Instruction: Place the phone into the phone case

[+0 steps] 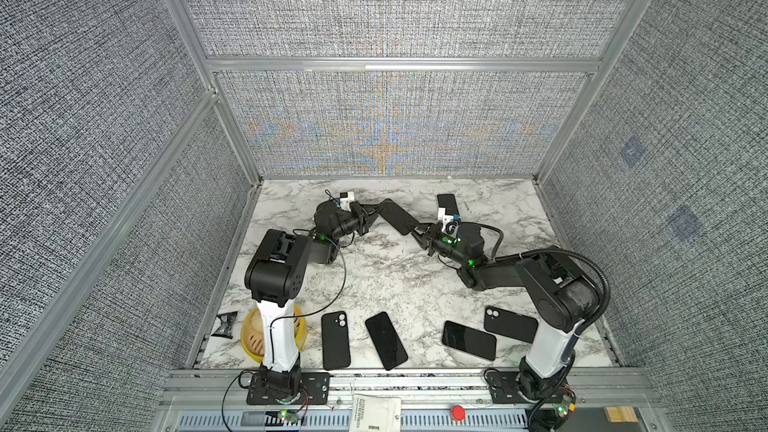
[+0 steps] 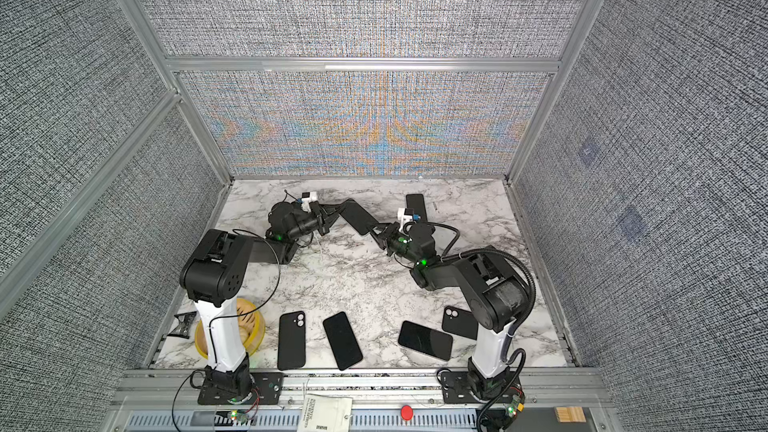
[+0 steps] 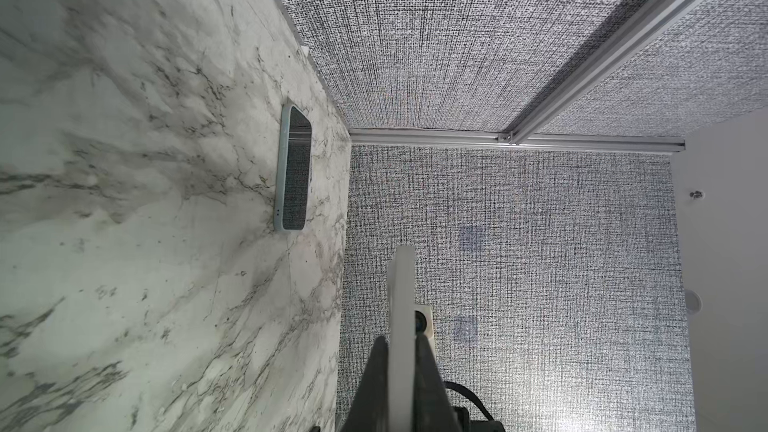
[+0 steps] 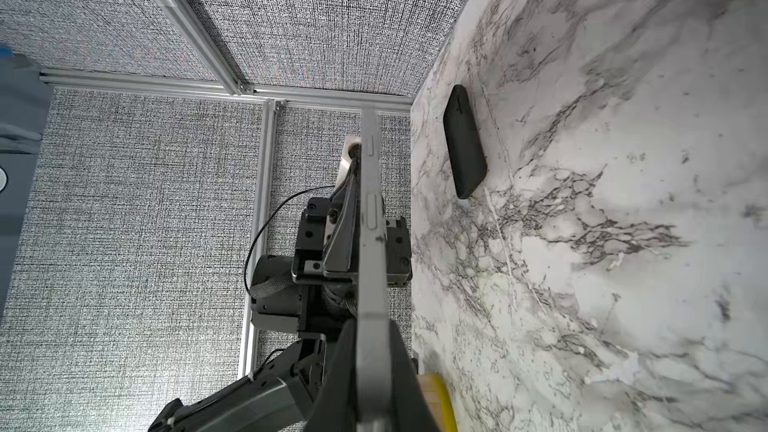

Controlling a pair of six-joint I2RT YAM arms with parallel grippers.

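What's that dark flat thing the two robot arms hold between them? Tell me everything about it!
It's a phone, a thin flat slab, dark on its broad face, with a pale grey edge carrying slim side buttons. It is held in the air above the marble table, running diagonally in both top views. The left gripper pinches one end and the right gripper the other, jaws shut on it; nothing else touches it.

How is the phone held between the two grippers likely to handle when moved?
The phone spans straight between the left gripper and right gripper, so it is probably stiff. Pinched only at its ends, its smooth faces might slip or pivot.
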